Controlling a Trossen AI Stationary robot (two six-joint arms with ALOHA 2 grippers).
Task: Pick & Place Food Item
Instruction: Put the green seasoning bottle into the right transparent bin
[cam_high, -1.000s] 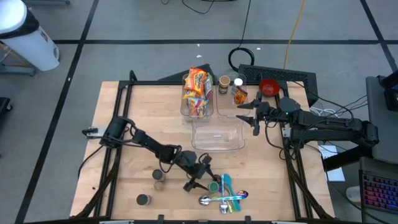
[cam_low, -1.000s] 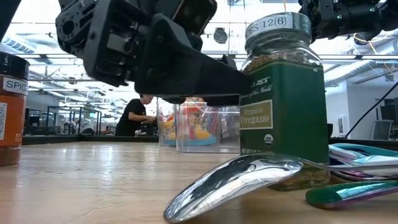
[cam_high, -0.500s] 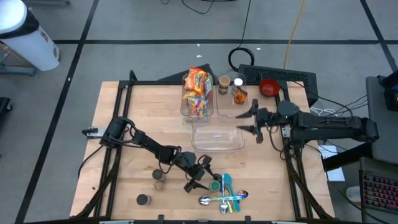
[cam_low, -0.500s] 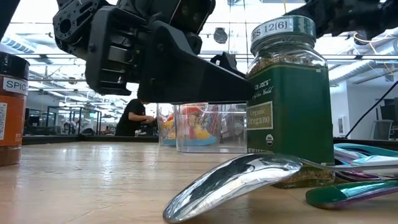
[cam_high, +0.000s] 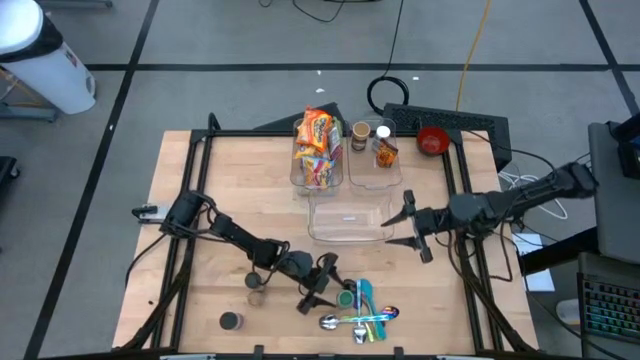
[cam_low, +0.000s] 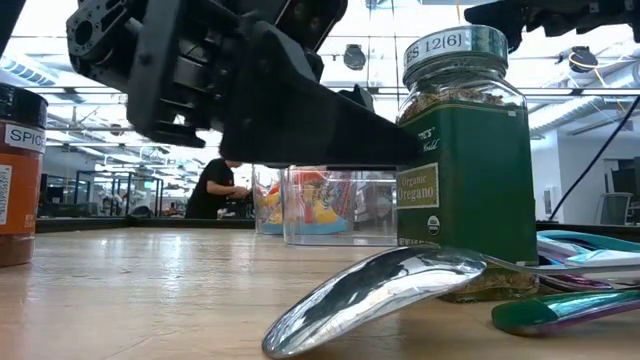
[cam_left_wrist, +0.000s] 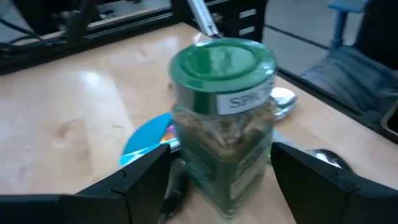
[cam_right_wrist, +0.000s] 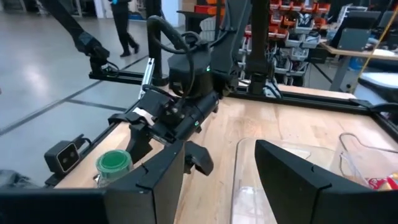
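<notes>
The left gripper (cam_left_wrist: 214, 180), fingers spread, is straddling the green-lidded glass oregano jar (cam_left_wrist: 222, 118), apparently not yet gripping it. Closing comes next. Well beyond the jar, the right gripper (cam_high: 408, 226) is hovering, fingers parted.

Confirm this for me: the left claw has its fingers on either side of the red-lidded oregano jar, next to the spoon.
Not quite. The jar's lid is green, not red; the left wrist view shows it plainly. The rest holds: the left claw has a finger on either side of the oregano jar, which stands next to the spoon at the front of the table.
</notes>
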